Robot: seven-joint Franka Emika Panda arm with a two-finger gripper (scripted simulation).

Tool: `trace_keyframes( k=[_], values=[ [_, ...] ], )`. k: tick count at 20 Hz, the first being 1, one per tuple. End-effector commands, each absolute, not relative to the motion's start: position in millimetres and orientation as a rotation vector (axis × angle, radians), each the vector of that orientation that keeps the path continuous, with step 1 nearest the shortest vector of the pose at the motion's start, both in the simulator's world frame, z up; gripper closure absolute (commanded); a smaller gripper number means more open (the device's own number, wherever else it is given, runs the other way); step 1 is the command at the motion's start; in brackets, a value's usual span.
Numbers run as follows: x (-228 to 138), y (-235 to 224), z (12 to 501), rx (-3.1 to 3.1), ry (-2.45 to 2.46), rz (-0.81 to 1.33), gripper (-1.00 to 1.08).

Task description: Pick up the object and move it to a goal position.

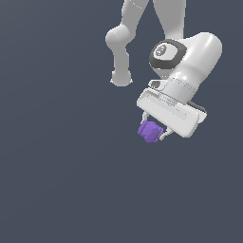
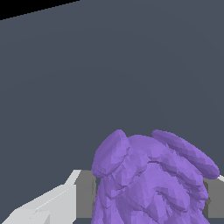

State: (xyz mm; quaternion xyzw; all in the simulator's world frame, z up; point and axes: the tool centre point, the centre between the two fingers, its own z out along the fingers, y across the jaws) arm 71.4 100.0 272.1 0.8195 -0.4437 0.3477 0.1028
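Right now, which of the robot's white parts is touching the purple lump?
The end effector: its two small fingers are closed on the purple lump. The other white parts, the arm's rounded segments above, stay clear of it.

Single white arm (image 1: 199,57) descends from the frame's top, wrist tilted toward the exterior view's left. Gripper (image 1: 153,130) angled downward, fingers (image 1: 165,134) closed on a purple lump (image 1: 150,131) between them.

The purple lumpy object (image 2: 151,183) is filling the lower part of the wrist view. White fingers (image 2: 48,205) are sitting on both sides of it, touching it, over a plain grey surface (image 2: 109,70).
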Motion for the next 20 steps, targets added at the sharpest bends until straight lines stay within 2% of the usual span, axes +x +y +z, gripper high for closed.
trace_keyframes(
  k=[1, 20],
  values=[
    [76, 113, 286, 2.362, -1.341, 1.082, 1.08],
    [107, 204, 374, 1.936, -1.519, 1.400, 1.08]
  ],
)
